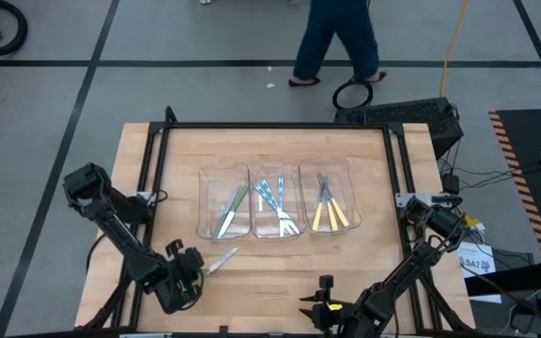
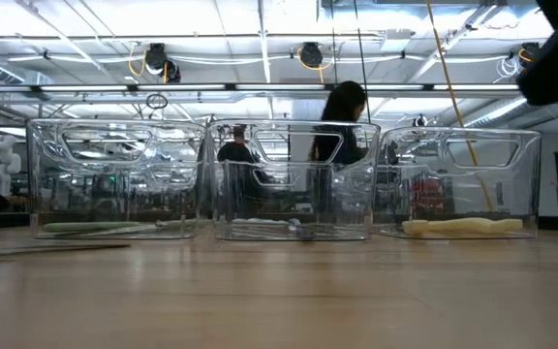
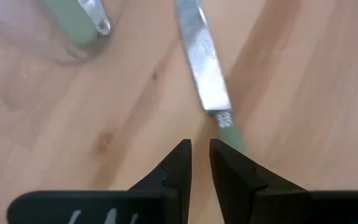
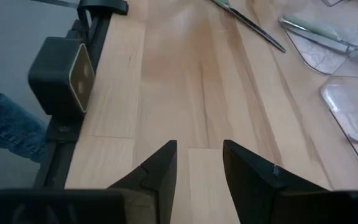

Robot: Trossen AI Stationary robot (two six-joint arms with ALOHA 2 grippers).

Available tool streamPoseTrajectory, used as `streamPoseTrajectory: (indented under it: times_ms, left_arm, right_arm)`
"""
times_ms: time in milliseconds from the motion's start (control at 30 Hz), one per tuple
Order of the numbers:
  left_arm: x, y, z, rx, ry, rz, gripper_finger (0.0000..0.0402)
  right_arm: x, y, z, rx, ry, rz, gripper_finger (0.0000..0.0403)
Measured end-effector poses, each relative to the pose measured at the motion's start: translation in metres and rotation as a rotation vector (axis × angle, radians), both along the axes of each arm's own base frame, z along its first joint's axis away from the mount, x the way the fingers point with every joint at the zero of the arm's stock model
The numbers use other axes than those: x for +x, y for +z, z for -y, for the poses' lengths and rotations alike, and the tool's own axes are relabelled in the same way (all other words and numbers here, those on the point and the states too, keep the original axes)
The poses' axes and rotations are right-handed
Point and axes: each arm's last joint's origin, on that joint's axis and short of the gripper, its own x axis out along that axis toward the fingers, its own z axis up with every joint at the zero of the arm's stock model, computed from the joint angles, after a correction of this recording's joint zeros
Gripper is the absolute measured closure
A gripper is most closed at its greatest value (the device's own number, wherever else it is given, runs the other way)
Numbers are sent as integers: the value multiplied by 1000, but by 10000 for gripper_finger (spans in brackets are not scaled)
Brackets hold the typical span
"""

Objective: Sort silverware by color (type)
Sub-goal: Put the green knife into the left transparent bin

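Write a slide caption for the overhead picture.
Left gripper at a green-handled knife on the table, three sorted bins behind.

1 green-handled knife lies flat on the bare wood at about 7 o'clock from the sorted pieces, its silvery blade aimed toward 1 o'clock. The other green pieces lie slanted together at the 9 o'clock end of the row. The light-blue pieces lie crossed in the middle, fork tines toward 5 o'clock. The yellow pieces lie at the 3 o'clock end, handles fanned toward 6 o'clock.
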Motion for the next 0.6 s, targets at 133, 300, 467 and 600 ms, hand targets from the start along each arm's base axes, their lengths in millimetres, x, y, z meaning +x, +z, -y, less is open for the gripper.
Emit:
streamPoseTrajectory:
  times_ms: [133, 300, 467, 600]
  left_arm:
    - [1, -12, 2, 60, -10, -14, 337]
    - [8, -31, 6, 99, -14, -25, 337]
    - [11, -39, 12, 146, -79, 38, 337]
    - [15, -38, 15, 156, -117, 75, 337]
  right_arm:
    - [3, 0, 2, 7, -10, 1, 280]
    - [5, 2, 0, 21, -1, 21, 280]
    - [5, 2, 0, 20, 5, 25, 280]
    - [5, 2, 0, 14, 8, 24, 280]
